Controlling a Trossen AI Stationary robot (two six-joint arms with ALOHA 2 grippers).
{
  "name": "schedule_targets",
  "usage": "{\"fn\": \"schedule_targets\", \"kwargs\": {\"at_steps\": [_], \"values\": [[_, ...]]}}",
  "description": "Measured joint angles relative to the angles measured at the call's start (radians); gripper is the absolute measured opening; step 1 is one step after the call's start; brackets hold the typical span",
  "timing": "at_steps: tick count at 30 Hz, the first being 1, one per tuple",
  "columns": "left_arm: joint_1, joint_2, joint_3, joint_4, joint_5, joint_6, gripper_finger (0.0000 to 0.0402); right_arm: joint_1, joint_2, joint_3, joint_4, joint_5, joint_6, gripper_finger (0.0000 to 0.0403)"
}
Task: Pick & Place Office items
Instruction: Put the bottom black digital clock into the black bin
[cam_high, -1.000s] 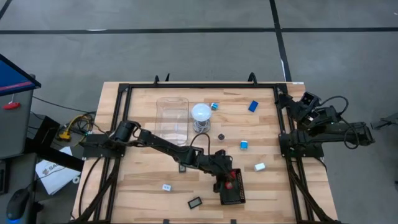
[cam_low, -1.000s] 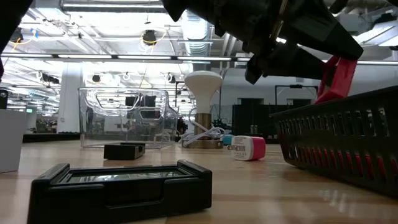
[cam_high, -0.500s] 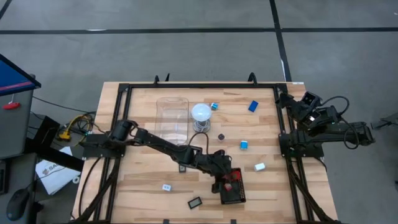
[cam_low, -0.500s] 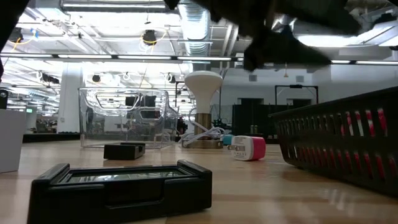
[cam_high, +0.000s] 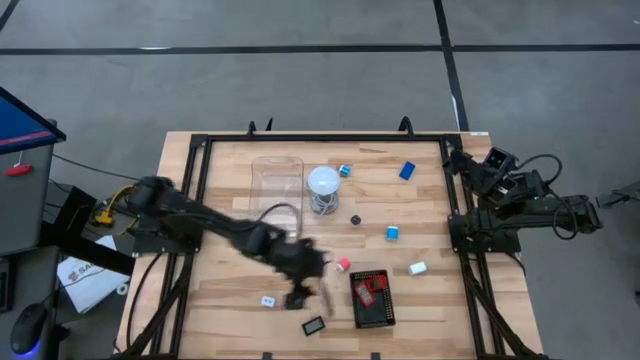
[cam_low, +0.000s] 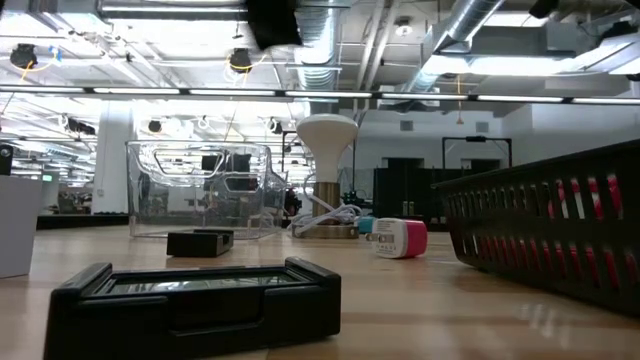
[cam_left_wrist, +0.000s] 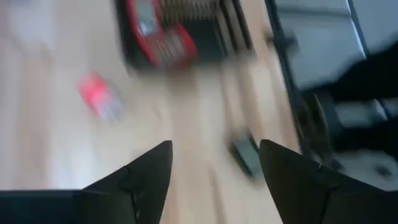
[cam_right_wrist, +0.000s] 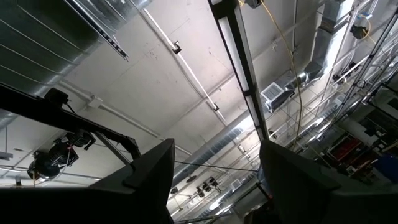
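The work surface is a pale wooden table (cam_high: 230, 300) framed by a black rail, standing on a grey floor crossed by dark lines. Off its left edge sit a dark cabinet and loose cables.

Left to right across the boards: a small white tag (cam_high: 268, 300); the clear plastic box (cam_high: 277, 190) near the far side; my left gripper (cam_high: 300, 296) over the near middle, fingers (cam_left_wrist: 146, 171) spread apart with nothing between them. Just below it lies a flat black rectangle (cam_high: 314, 325) with a pale label. A white lamp (cam_high: 323, 183) stands beside the box (its cord trails toward the middle), with a small blue-and-white block (cam_high: 343, 170) just beyond it. A red-and-white block (cam_high: 343, 264) lies between my left gripper and the black rectangular tray (cam_high: 372, 313); the tray holds a flat red rectangle (cam_high: 372, 286). Further right are a small dark piece (cam_high: 355, 219), two blue blocks (cam_high: 407, 171) (cam_high: 393, 232) and a white block (cam_high: 418, 268).

My right gripper (cam_right_wrist: 214, 180) waits folded off the right edge, pointing up at the ceiling, fingers spread and empty.

The low view looks across the table into a large hall with ceiling ducts and strip lights.
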Motion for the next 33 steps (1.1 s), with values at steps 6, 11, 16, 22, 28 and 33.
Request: {"fn": "schedule_targets", "kwargs": {"at_steps": [6, 11, 16, 22, 28, 33], "values": [[-0.205, -0.189, -0.192, 0.163, -0.036, -0.191, 0.0261, 0.034, 0.000, 0.000, 0.000, 0.001, -0.004, 0.0228], [-0.356, -0.182, -0.196, 0.236, -0.172, -0.221, 0.0288, 0.051, 0.000, 0.000, -0.004, 0.001, -0.008, 0.0228], [-0.416, -0.083, -0.132, 0.199, -0.334, -0.239, 0.0308, 0.064, 0.000, 0.001, -0.005, 0.011, -0.011, 0.0228], [-0.404, 0.097, 0.014, 0.161, -0.494, -0.295, 0.0312, 0.064, 0.000, 0.001, -0.007, 0.009, 0.012, 0.0228], [-0.406, 0.298, 0.181, -0.014, -0.510, -0.479, 0.0312, 0.064, 0.000, 0.001, -0.007, -0.032, 0.084, 0.0228], [-0.395, 0.387, 0.224, -0.053, -0.516, -0.583, 0.0312, 0.064, 0.000, 0.001, -0.004, -0.082, 0.133, 0.0228]]}}
